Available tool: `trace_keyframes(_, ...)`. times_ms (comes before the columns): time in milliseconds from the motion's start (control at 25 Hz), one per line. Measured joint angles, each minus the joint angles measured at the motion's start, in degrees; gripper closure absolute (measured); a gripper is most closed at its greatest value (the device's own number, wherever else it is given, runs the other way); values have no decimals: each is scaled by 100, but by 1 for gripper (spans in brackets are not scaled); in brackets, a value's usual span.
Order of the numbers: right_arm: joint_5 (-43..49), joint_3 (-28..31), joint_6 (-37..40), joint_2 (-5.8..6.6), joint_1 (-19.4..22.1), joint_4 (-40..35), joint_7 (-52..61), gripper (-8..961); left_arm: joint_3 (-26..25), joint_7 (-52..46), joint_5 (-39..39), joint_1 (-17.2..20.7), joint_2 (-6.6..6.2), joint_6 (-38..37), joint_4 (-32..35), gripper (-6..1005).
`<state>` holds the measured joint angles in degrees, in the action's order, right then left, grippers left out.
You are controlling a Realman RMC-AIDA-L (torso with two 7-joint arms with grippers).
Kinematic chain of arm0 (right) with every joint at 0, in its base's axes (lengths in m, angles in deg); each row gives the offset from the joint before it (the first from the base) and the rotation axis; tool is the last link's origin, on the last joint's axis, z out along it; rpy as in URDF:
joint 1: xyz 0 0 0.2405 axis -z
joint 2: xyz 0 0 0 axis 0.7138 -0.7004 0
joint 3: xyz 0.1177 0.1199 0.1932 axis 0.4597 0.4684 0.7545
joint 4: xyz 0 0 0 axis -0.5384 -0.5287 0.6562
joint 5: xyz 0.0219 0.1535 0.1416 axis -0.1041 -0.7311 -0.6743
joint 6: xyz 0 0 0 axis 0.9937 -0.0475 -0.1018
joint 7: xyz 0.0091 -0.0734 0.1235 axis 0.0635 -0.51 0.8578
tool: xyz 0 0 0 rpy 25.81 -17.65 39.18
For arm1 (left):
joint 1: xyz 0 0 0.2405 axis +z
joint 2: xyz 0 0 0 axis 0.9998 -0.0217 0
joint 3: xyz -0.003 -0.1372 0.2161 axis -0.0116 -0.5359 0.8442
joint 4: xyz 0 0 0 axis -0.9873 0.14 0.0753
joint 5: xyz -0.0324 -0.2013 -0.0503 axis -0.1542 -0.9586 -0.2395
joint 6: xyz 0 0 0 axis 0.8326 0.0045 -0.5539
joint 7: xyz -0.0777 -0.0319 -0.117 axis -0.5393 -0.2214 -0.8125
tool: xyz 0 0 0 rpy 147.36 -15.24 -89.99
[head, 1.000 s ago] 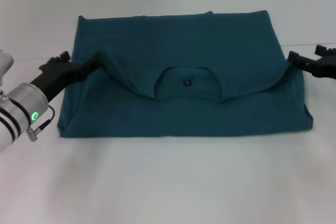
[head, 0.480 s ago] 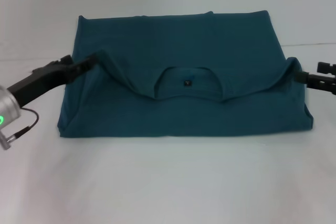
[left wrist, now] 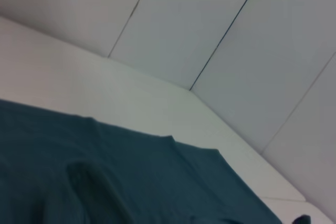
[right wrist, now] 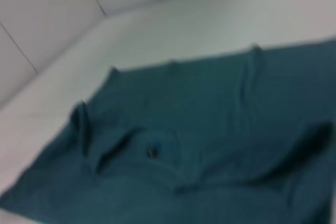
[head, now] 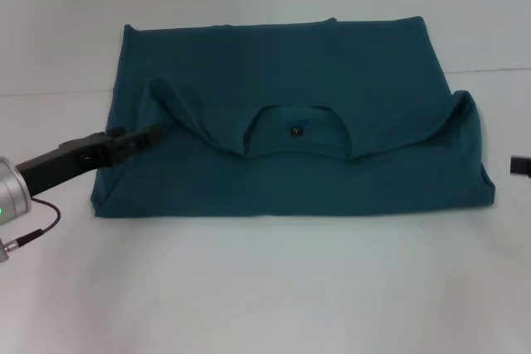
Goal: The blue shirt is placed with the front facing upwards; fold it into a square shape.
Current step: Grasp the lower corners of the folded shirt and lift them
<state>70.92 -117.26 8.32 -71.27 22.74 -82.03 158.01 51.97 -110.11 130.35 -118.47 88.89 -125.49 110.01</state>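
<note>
Blue shirt (head: 290, 122) folded once, neckline showing, long axis 9-to-3 on white table (head: 265, 288).
Left gripper (head: 149, 132) at 9, over shirt's edge, nearer; jaws' state unclear. Right gripper (head: 520, 166) at 3, barely visible.

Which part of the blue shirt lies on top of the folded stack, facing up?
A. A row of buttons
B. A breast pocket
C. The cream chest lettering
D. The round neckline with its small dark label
D: in the head view the blue shirt shows its round neckline with the small dark label in the middle of the top layer; no lettering, pocket or buttons show.
</note>
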Motion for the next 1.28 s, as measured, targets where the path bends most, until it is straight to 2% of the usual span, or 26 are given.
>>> trace_keyframes(120,747,-4,-45,11,-205,-59,513,29,77,-14,173,-49,2,-21,80,94)
trace_keyframes(360,1423,1,-429,61,-555,124,1028,31,256,-12,205,-115,32,-57,298,95)
trace_keyframes(440,1533,-1,-621,143,-685,440,1096,32,257,4,196,-149,34,-62,334,95)
trace_keyframes(600,1581,-18,-1087,414,-968,1363,1071,33,263,72,201,-199,34,-98,375,95)
trace_keyframes(680,1582,-23,-1237,479,-1091,1678,1005,33,265,110,195,-206,34,-97,380,95)
trace_keyframes(880,1584,-158,-1486,399,-1292,1910,954,35,238,124,176,-233,34,-61,435,95)
trace_keyframes(1280,1581,-223,-1698,384,-1477,2345,1008,37,210,124,167,-297,50,30,498,96)
